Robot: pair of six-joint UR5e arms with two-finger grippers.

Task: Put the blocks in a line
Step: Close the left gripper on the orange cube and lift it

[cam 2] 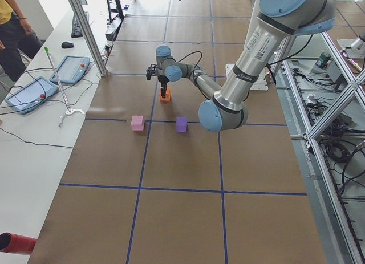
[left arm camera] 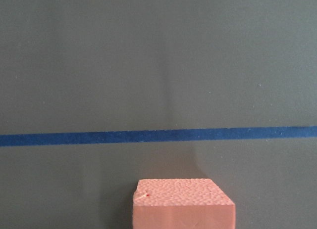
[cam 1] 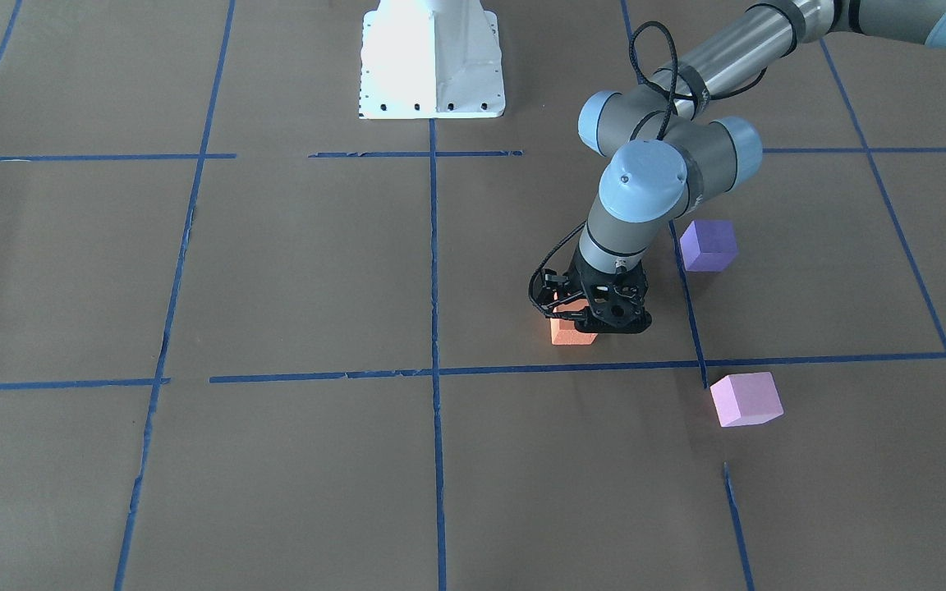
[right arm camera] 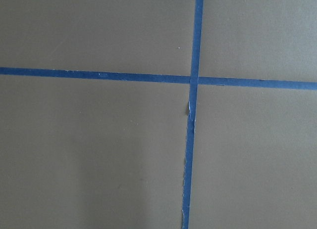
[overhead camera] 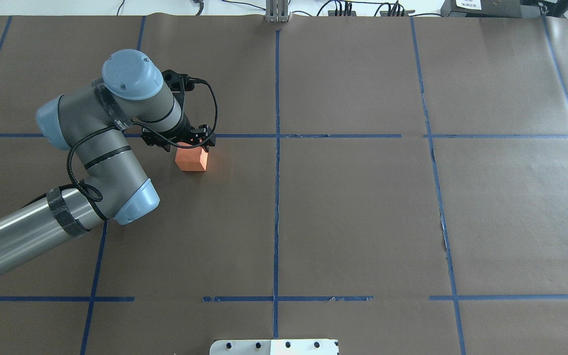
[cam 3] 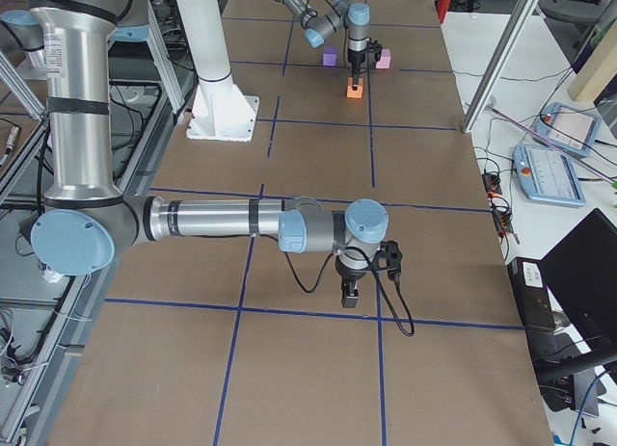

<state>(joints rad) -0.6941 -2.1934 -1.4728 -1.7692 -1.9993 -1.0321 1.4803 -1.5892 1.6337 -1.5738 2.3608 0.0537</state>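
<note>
The blocks, namely the orange block (cam 1: 571, 331), the purple block (cam 1: 708, 245) and the pink block (cam 1: 746, 399), do not make a line yet, by my reading; all three sit toward the left end of the table (overhead camera: 363, 222), in a triangle. Purple and pink lie well apart on a course roughly parallel to that left edge, purple nearer the robot's edge, pink nearer the operators' edge; orange stands off that course, further from the left edge toward the table's middle, about level with the gap between the other two.

The left gripper (cam 1: 584, 318) is down on the orange block, its jaws about the block's top; whether they pinch it or merely straddle it I cannot tell; the block seems to rest on the tabletop. The right gripper (cam 3: 350, 297) hangs low toward the table's right end, far from every block; wide or narrow, I cannot tell.

What is left, I judge: bringing the orange block into row with the pair; perhaps evening the spacing.
</note>
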